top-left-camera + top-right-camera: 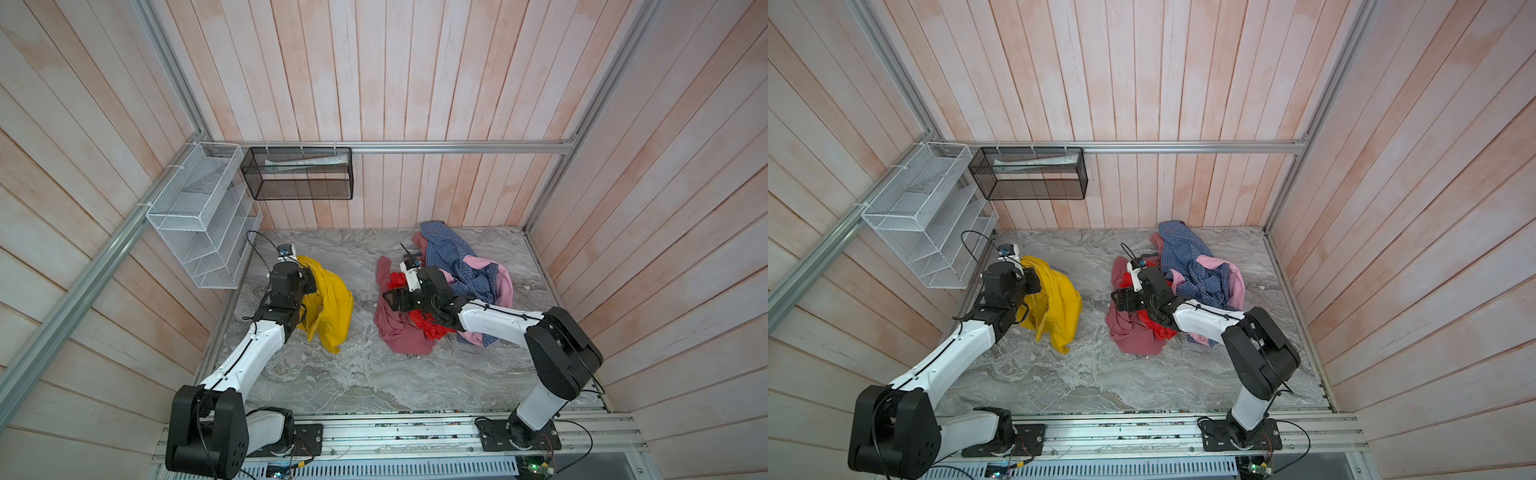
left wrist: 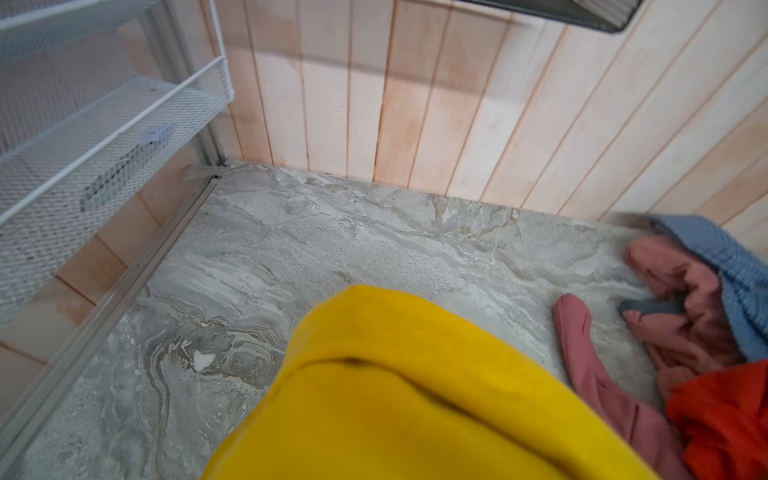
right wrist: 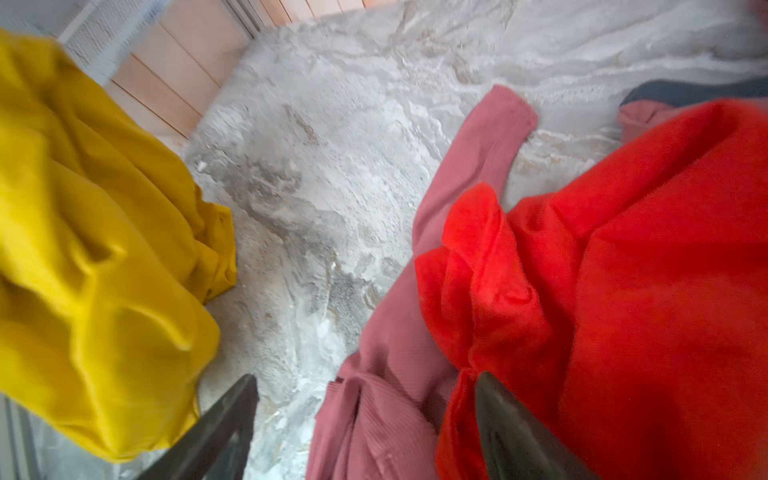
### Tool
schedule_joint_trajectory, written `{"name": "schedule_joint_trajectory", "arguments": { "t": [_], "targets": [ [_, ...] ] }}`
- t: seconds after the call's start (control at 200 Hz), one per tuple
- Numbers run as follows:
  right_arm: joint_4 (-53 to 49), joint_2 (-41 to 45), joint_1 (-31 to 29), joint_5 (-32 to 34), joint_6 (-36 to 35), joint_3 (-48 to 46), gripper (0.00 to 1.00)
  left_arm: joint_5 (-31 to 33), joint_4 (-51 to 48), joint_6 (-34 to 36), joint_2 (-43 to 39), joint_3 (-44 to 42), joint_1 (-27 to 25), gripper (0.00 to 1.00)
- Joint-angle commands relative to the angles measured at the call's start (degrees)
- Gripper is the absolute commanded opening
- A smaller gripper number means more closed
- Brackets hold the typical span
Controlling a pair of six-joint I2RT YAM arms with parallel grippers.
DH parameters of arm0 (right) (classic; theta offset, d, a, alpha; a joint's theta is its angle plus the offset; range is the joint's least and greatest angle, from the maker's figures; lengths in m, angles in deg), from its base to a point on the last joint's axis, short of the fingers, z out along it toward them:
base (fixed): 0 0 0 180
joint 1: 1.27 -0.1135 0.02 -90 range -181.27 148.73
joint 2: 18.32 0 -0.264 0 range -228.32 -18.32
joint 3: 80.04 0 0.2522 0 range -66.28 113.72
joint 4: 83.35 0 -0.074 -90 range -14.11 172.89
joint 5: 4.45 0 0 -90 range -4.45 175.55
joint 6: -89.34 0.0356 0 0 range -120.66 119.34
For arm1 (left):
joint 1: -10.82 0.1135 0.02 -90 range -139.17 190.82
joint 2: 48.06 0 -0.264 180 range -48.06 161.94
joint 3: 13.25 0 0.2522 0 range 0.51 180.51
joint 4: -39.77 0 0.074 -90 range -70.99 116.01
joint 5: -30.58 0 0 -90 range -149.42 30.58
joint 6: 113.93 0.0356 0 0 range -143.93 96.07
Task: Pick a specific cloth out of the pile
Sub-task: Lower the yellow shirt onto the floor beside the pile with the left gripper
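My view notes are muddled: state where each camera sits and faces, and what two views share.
Top views: high above the front, looking down on the grey marbled table, left arm, right arm, plain mustard-yellow cloth and mixed garment pile.
Left wrist: on the left arm, facing the back-left corner; no robot part shows.
Right wrist: on the right arm, facing left across the table; open right gripper shows.
Shared by both wrist views: yellow cloth, bright red cloth.

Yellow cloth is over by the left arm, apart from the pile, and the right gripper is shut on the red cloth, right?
Not quite: the right gripper is open, its fingers wide apart beside the red cloth, as the right wrist view shows. The yellow cloth is by the left arm, apart from the pile.
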Motion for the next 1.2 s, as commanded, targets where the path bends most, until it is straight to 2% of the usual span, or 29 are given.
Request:
{"name": "schedule_joint_trajectory", "arguments": {
  "t": [0.0, 0.165, 0.34, 0.425, 0.51, 0.69, 0.755, 0.875, 0.96, 1.1, 1.195],
  "targets": [
    [2.4, 3.3, 0.2, -0.5, -1.1, -1.0, 0.87, 1.8, -0.3, 1.6, 1.7, 1.0, -2.8, 0.16],
    [1.5, 6.0, 0.3, 0.0, -2.8, -1.1, 0.87, 1.1, -6.1, -4.1, 4.1, -0.7, -3.5, 0.22],
    [0.8, 8.4, 0.3, 2.7, -4.1, -2.1, 0.87, 2.9, -10.5, -8.2, 1.8, -5.1, -3.5, 0.28],
    [0.9, 9.4, 0.4, 4.1, -4.7, -3.1, 0.88, 2.7, -12.5, -9.7, -0.1, -6.4, -3.5, 0.46],
    [0.3, 9.9, 0.6, 5.1, -5.3, -3.5, 0.88, -0.1, -14.6, -11.0, -1.8, -7.2, -4.2, 0.51],
    [-0.9, 11.4, 1.2, 6.9, -6.4, -4.0, 0.89, 1.4, -20.4, -15.5, -5.3, -7.9, -6.9, 0.68],
    [-0.8, 12.3, 1.9, 7.6, -6.7, -4.5, 0.90, 1.4, -23.2, -17.3, -6.3, -7.8, -7.8, 0.69],
    [-1.5, 13.9, 3.3, 8.4, -7.2, -5.5, 0.90, 5.8, -28.1, -21.8, -9.7, -8.2, -11.6, 0.69],
    [-1.5, 15.1, 4.3, 8.3, -7.2, -6.3, 0.91, 5.8, -29.1, -23.7, -12.6, -8.6, -13.0, 0.69],
    [-1.3, 15.8, 5.1, 8.1, -7.2, -7.6, 0.91, 9.6, -30.5, -25.2, -16.2, -6.7, -13.0, 0.70],
    [-1.5, 15.7, 5.2, 7.5, -7.1, -7.8, 0.91, 7.2, -27.2, -22.8, -18.8, -5.1, -11.6, 0.70]
  ]
}}
